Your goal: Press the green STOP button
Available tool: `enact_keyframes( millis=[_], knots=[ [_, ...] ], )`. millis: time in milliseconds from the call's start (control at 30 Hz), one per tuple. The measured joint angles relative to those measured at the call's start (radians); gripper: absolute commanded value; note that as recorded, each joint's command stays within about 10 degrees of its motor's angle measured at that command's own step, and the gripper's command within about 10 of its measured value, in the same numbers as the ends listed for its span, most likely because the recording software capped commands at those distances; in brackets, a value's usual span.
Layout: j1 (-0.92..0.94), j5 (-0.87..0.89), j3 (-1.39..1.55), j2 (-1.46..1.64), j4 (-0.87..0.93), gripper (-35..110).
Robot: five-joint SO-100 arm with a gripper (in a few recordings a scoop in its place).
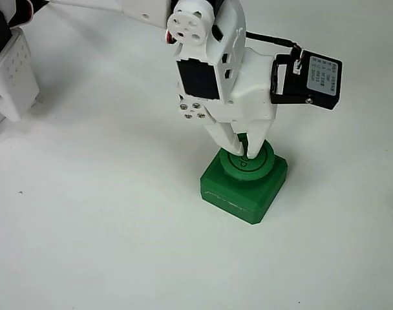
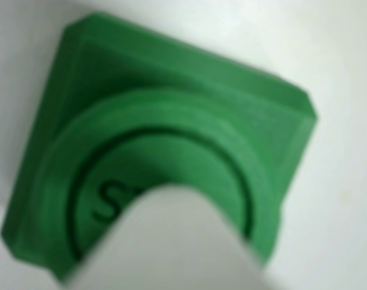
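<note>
step: looks like the actual press is happening, or right at the start of it; the gripper [image 1: 243,150] is down on top of the green STOP button [image 1: 248,169], tips touching the cap as far as I can tell from the fixed view; can't say whether the cap has gone down at all

button spot: sitting on the white table [image 1: 106,219], a bit right of centre and toward the lower half in the fixed view; square green base flat on the surface, round cap on top; nothing else crowding it

contact point: fingertips land on the near-centre of the cap, inside the raised ring; in the wrist view a white finger [image 2: 171,241] covers the lower part of the green STOP button [image 2: 171,139] and you can read just the "S" of the lettering next to it; pretty blurry, camera's super close

gripper state: the two fingers are drawn together, just a thin slit between them near the tips; basically closed, not gripping anything, used as a poker

arm pose: wrist pitched steeply downward, fingers pointing almost straight at the cap with a slight lean; forearm comes in from the upper left of the fixed view; black wrist camera [image 1: 313,81] sticks out to the right

next move, my guess: push straight down, keep it centred so the tips don't skid off the rounded cap or tip the base; then lift straight up
</note>
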Motion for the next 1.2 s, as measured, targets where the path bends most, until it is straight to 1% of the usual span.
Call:
enact_keyframes(
  millis=[167, 433, 667, 1200],
  knots=[
    [0.0, 0.0, -0.017, 0.0, 0.017, 0],
    [-0.038, -0.011, -0.117, 0.014, 0.146, 0],
    [-0.043, -0.043, -0.138, 0.061, 0.192, 0],
    [-0.021, -0.061, -0.137, 0.166, 0.229, 0]
  ],
)
